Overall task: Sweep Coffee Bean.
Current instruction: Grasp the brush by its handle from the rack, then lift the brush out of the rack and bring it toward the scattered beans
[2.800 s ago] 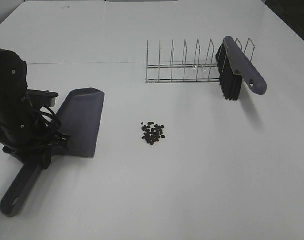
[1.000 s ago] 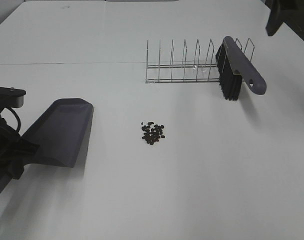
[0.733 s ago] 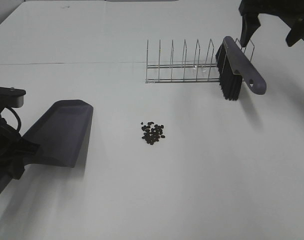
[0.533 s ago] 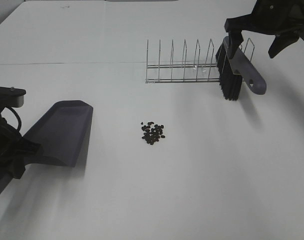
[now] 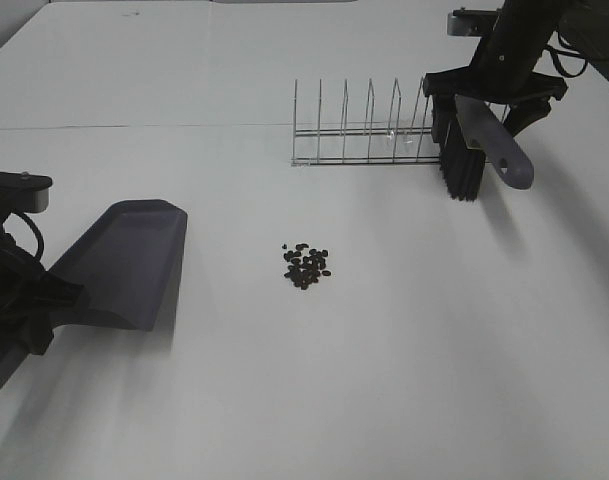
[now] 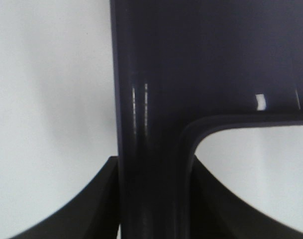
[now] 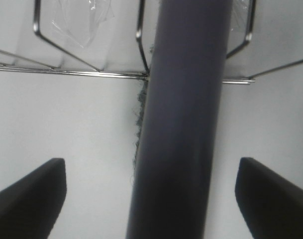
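Observation:
The coffee beans (image 5: 306, 266) lie in a small dark pile mid-table. My left gripper (image 5: 29, 320) is shut on the handle of the grey dustpan (image 5: 119, 265), left of the beans; the left wrist view shows the handle (image 6: 151, 99) clamped between the fingers (image 6: 91, 209). The grey brush (image 5: 481, 135) with black bristles leans at the right end of the wire rack (image 5: 364, 130). My right gripper (image 5: 491, 95) is open and straddles the brush back. In the right wrist view the brush (image 7: 183, 124) runs between the wide-apart fingers (image 7: 27, 194), which do not touch it.
The wire rack's thin upright prongs stand at the back, with a scrap of clear film (image 7: 76, 20) caught in them. A faint seam (image 5: 134, 127) crosses the white table. The left arm's black body (image 5: 4, 260) stands at the left edge.
My right arm has come in from the upper right and is still moving down over the brush. The dustpan, lifted and moved left earlier, has stayed about still for the last second.

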Controlling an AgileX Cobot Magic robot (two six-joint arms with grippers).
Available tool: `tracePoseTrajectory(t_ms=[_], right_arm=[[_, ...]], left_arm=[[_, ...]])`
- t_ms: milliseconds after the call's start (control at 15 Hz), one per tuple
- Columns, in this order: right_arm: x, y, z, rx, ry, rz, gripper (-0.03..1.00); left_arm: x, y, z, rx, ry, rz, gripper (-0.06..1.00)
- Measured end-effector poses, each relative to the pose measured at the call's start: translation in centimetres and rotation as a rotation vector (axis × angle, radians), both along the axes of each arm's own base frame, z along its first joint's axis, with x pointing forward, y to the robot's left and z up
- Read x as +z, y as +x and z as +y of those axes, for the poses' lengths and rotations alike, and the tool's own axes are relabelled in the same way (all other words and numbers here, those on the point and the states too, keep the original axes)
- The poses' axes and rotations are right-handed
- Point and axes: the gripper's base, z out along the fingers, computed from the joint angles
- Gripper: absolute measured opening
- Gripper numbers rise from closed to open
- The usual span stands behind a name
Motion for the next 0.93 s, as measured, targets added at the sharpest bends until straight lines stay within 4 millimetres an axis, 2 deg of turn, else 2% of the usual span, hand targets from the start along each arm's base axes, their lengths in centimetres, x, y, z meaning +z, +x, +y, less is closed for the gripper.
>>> tracePoseTrajectory(t_ms=[333,467,600,667,800,933], right_arm=[[-0.44,0.05,0.12,0.001,0.013,0.008,0.74],[-0.44,0.05,0.15,0.002,0.015,0.008,0.68],[-0.55,0.06,0.16,0.001,0.016,0.01,0.59],[-0.81,0.06,0.16,0.004,0.015,0.016,0.46],[-0.82,0.02,0.11,0.002,0.011,0.021,0.3],[-0.88,0.01,-0.11,-0.001,0.004,0.024,0.28]], left_arm=[[0.01,0.08,-0.03,0.0,-0.003,-0.009,0.31],[0.01,0.13,-0.04,0.0,-0.005,-0.014,0.31],[0.01,0.13,-0.04,0.0,-0.005,-0.014,0.31],[0.01,0.13,-0.04,0.0,-0.005,-0.014,0.31],[0.01,0.14,-0.05,0.0,-0.005,-0.015,0.31],[0.01,0.14,-0.05,0.0,-0.005,-0.015,0.31]])
